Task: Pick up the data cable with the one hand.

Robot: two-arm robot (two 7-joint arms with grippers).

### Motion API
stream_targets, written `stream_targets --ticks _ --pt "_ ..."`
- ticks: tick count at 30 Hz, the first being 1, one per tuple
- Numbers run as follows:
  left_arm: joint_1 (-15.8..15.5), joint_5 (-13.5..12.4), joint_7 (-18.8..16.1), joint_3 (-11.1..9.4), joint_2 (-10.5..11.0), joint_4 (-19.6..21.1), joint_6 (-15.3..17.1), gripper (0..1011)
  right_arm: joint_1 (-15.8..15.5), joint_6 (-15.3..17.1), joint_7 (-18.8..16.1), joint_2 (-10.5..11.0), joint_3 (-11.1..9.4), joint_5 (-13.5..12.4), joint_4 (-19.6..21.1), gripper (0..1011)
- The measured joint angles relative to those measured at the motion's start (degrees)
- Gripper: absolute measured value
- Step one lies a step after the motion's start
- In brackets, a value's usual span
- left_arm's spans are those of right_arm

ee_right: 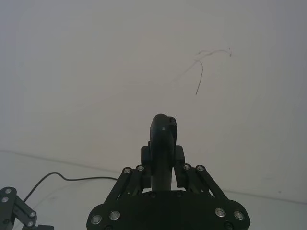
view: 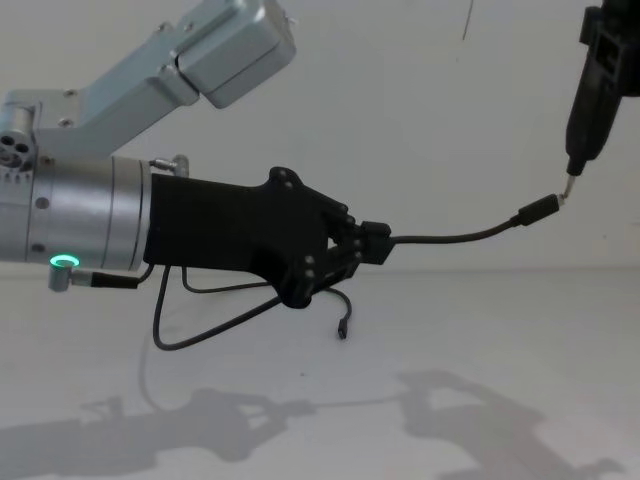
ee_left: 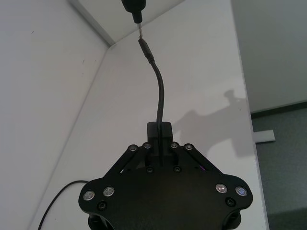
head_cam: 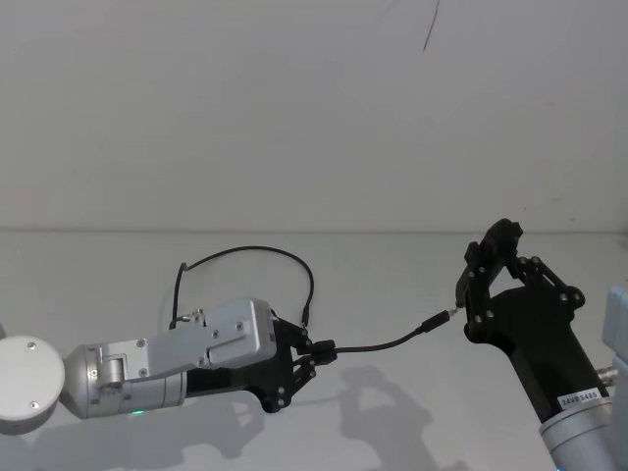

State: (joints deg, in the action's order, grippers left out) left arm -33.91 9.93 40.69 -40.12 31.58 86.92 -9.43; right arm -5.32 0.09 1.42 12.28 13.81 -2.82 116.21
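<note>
The left hand (head_cam: pixel 316 349) reaches in from the left, its silver wrist cut off at the frame edge in the chest view, where a green light glows on it. Its black fingers (view: pixel 372 243) are closed on the data cable (head_cam: pixel 388 343), and the exact spot of the grip is hidden between them. The cable is a thin black cord: behind the left hand it runs in a loose loop, part of it hidden by the arm, and one small plug hangs free just above the white worktop (head_cam: pixel 392 285) in the chest view. To the right of the fingers the cord runs out nearly level, then curves upward to its other plug, black with a metal tip, which is off the worktop and meets the thin metal tip of a black tool in the right hand (head_cam: pixel 485 285). That right hand stands at the right, pointing up, its fingers closed on the thick body of the pen-like tool, not on the plug's metal tip.
</note>
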Motion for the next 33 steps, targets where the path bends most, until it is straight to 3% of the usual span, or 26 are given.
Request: stream_targets --ticks 33 --pt "0.0 0.0 0.0 0.0 0.0 0.0 0.0 39 -0.2 0.1 -1.6 -1.7 -1.3 -1.5 -0.6 263"
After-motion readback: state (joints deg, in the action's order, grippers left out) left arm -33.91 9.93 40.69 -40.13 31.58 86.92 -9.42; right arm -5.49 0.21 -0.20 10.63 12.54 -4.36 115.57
